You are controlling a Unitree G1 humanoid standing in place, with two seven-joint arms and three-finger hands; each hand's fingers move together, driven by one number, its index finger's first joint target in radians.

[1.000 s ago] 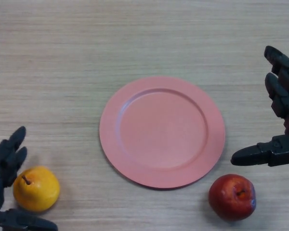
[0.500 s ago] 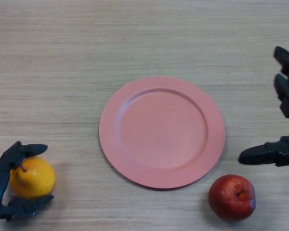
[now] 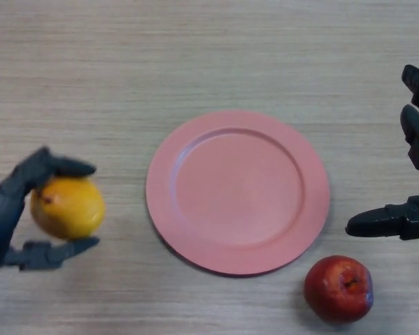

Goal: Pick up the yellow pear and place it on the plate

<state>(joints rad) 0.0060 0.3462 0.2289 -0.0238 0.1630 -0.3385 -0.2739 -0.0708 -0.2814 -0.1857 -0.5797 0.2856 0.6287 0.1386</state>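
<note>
The yellow pear (image 3: 68, 207) is held at the left of the head view, with my left hand (image 3: 10, 202) shut on it: fingers curl over its top and the thumb sits under it. It hangs to the left of the pink plate (image 3: 237, 190), which lies flat in the middle of the wooden table with nothing on it. My right hand (image 3: 413, 174) shows at the right edge, open, its thumb pointing left toward the plate.
A red apple (image 3: 337, 287) rests on the table just below the plate's right rim, under my right hand's thumb. The wooden table (image 3: 195, 56) stretches bare behind the plate.
My left hand closed round the pear, then lifted it up and to the right, toward the plate. The right hand has barely moved.
</note>
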